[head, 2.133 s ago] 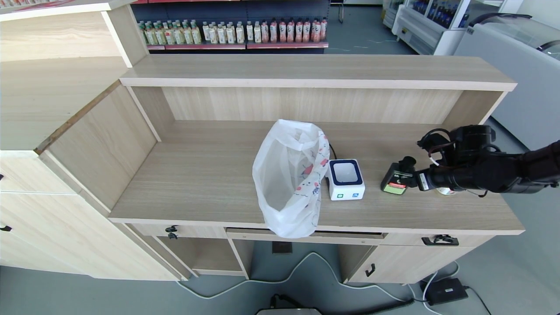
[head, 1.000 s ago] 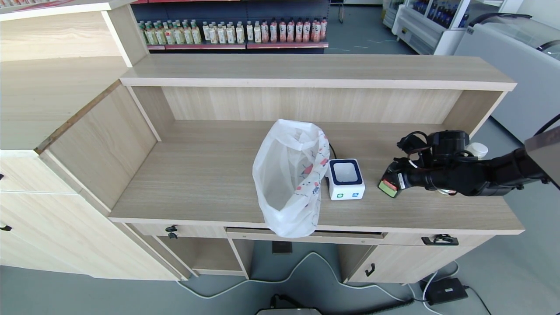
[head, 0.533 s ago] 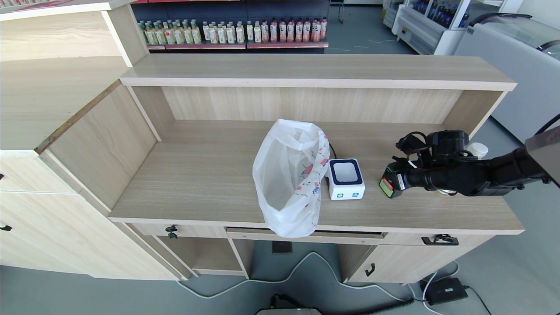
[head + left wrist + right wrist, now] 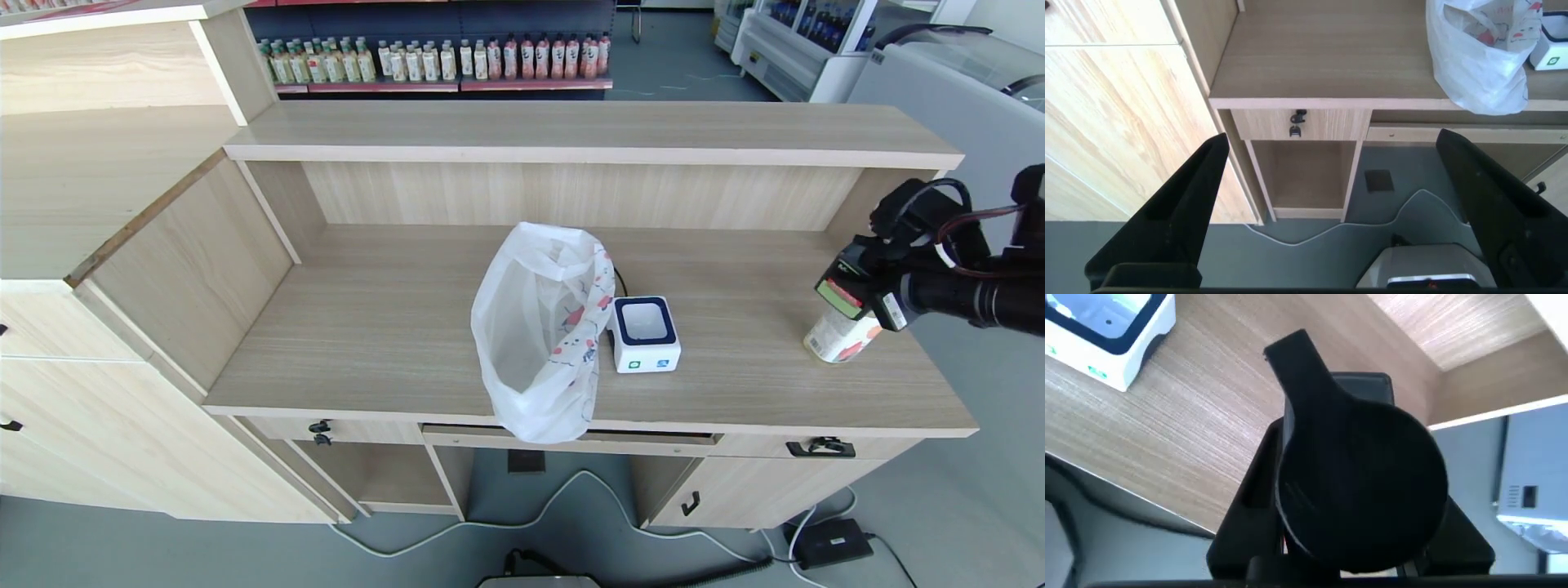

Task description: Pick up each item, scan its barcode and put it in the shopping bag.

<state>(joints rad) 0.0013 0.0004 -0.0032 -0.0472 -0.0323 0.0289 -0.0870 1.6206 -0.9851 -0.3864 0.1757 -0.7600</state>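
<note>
A: What sits nearest?

B: A pale cable (image 4: 584, 474) loops across the floor below the counter (image 4: 367, 327), and a black power brick (image 4: 833, 543) lies under its right end. The left gripper (image 4: 1331, 143) is held high in front of the counter's left end. Its two dark fingers (image 4: 1184, 212) are spread wide with nothing between them, and they face a drawer front with a keyed lock (image 4: 1298, 122).

A: And on the worktop?

B: The shopping bag (image 4: 543, 327) stands at the middle of the front edge with its mouth open and its bottom bulging over that edge. Just beside it on the right is the barcode scanner (image 4: 647, 335), a white box with a dark-framed window on top. The bag's printed side leans against it.

A: Where is the item?

B: It is near the right edge, well apart from the scanner. The right gripper (image 4: 849, 282) is clamped on a dark packet (image 4: 837, 294) with a green and red label and holds it above the worktop. Directly beneath stands a white container (image 4: 834, 339) with red print, leaning a little. Its top is hidden behind the packet, so it cannot be told whether the two touch.

A: Farther back?

B: A raised ledge (image 4: 571, 131) runs along the counter's back edge. Beyond it a shop shelf carries a row of bottles (image 4: 433, 61), and a chest freezer (image 4: 963, 82) stands past the far right corner.
</note>
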